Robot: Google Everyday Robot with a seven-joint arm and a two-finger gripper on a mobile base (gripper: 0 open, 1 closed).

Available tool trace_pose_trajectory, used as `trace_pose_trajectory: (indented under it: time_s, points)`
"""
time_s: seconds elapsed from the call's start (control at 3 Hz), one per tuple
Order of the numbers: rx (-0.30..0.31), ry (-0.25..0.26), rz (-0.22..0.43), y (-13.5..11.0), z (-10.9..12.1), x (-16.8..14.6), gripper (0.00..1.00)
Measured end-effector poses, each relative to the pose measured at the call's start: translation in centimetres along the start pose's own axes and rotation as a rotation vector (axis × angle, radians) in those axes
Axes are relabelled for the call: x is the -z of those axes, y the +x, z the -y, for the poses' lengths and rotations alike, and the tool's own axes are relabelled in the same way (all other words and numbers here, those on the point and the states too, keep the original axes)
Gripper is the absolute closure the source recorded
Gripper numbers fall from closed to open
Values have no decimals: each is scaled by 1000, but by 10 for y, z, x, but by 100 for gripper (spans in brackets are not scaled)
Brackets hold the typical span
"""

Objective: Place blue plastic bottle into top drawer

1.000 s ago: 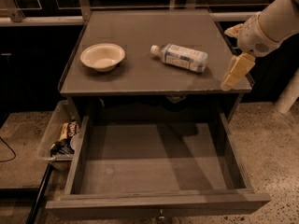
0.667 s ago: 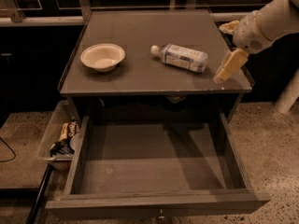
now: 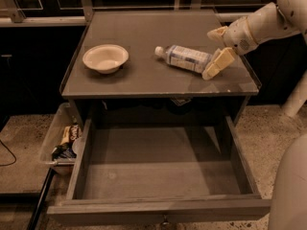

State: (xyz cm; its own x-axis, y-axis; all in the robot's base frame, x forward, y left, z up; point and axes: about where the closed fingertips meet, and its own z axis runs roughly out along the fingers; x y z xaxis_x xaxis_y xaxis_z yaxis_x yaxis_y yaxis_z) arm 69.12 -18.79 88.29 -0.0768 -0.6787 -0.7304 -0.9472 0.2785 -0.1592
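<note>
The blue plastic bottle point(image 3: 183, 58) lies on its side on the table top point(image 3: 144, 80), right of centre, white cap pointing left. My gripper point(image 3: 215, 51) is at the bottle's right end, low over the table. Its fingers point(image 3: 217, 64) stand spread, one behind the bottle's base and one in front of it; I cannot tell whether they touch it. The top drawer point(image 3: 158, 176) is pulled fully out below the table, its flat bottom bare.
A cream round bowl point(image 3: 105, 58) sits on the left of the table top. A clear plastic bin of snack packets point(image 3: 61, 140) stands on the floor left of the drawer. Part of my white arm point(image 3: 290, 190) is at the lower right.
My gripper has moved left from the table's right edge to the bottle's base end. The bottle and bowl have not moved.
</note>
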Motion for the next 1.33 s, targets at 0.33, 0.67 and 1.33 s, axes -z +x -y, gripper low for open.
trace_pose_trajectory:
  time_s: [0.33, 0.67, 1.33]
  points:
    - [-46, -45, 3, -1, 6, -22, 0]
    - [-84, -49, -23, 2, 14, -35, 0]
    - [-85, -48, -23, 2, 14, -35, 42]
